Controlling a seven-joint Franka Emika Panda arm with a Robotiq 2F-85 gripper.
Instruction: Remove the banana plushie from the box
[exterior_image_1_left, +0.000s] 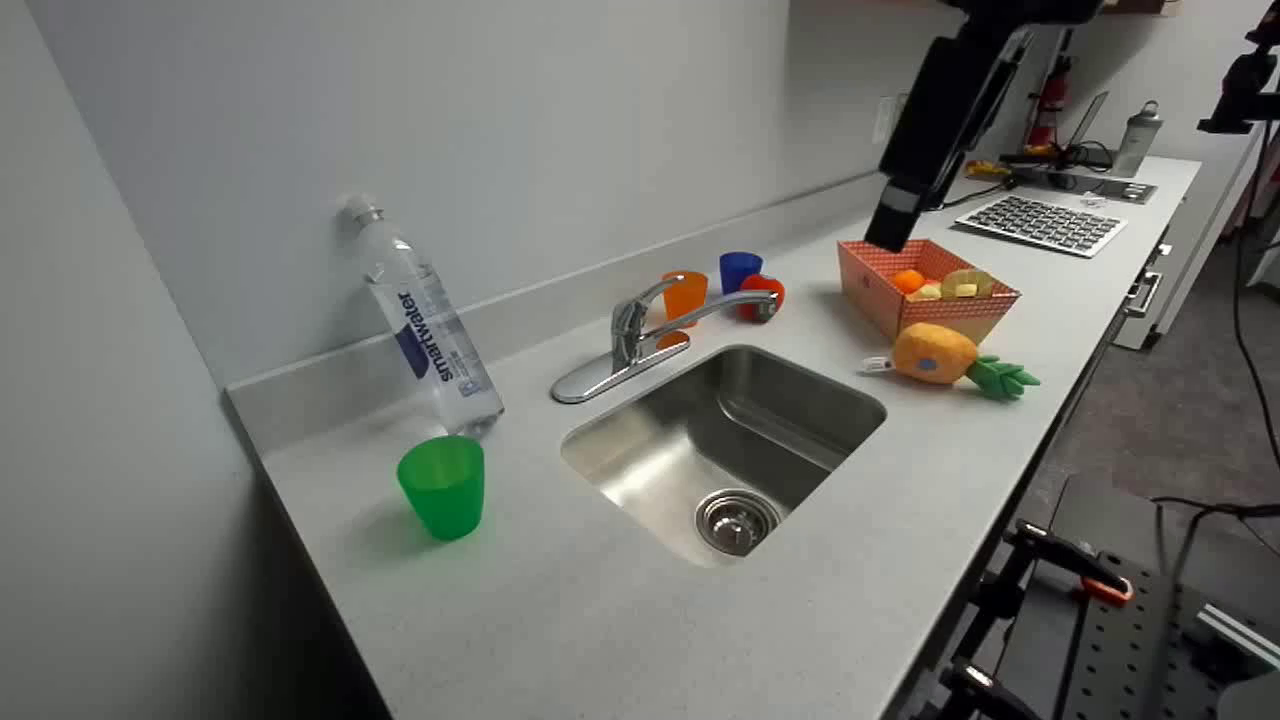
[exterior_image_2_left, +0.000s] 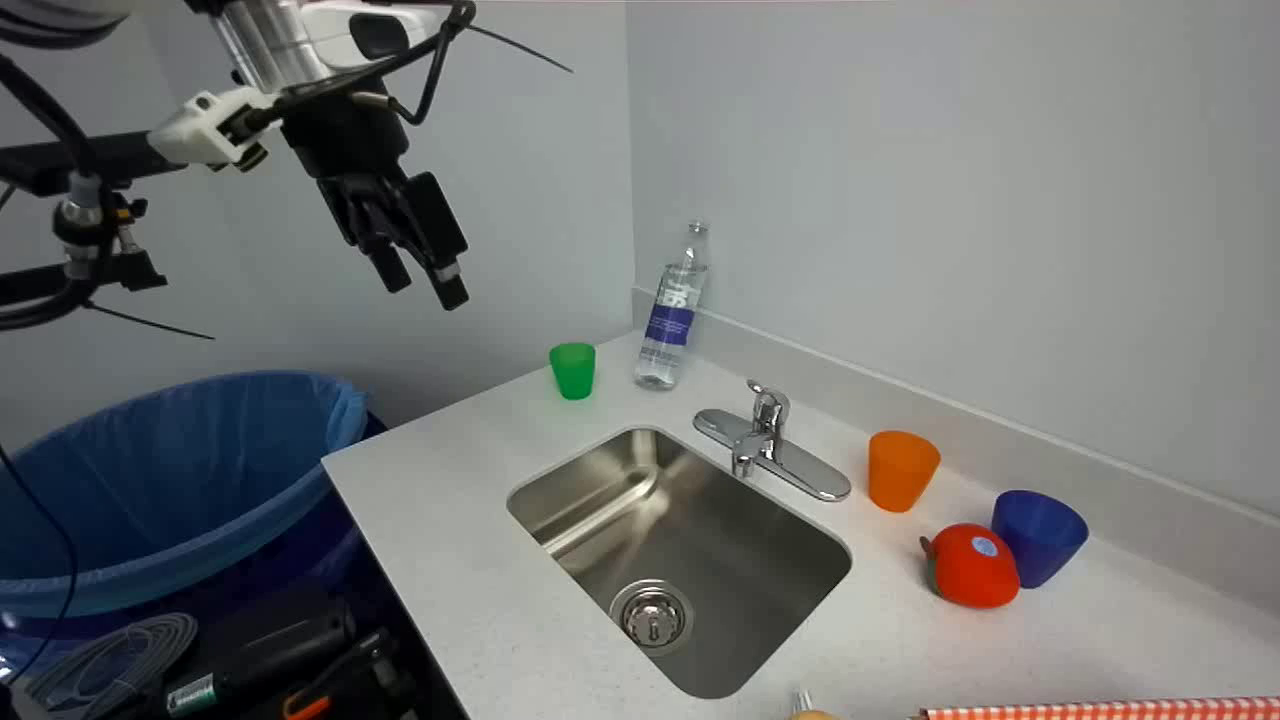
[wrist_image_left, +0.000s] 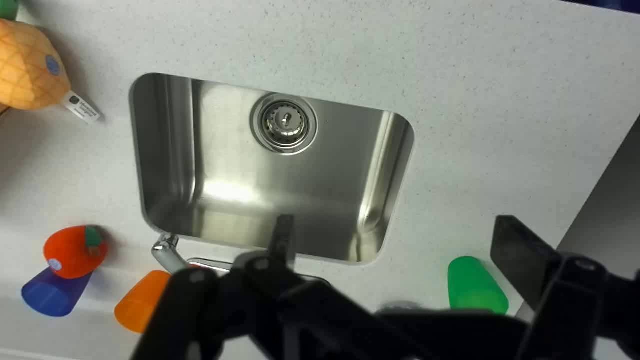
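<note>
Hanging empty, the tool (wrist_image_left: 395, 224) stands spread, presumably to straddle the likely banana plushie (exterior_image_1_left: 926, 292) inside the box (exterior_image_1_left: 868, 293), two o'clock from the sink (exterior_image_1_left: 778, 425) in an exterior view.

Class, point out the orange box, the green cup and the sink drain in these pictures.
Orange box (exterior_image_1_left: 975, 315): in an exterior view, on its outer wall.
Green cup (exterior_image_2_left: 573, 373): in an exterior view, on its outer side.
Sink drain (wrist_image_left: 285, 123): in the wrist view, at its metal centre.

Arm (exterior_image_2_left: 275, 45) high and tilted; black jaws parted wide, slanting downward in both exterior views.
</note>
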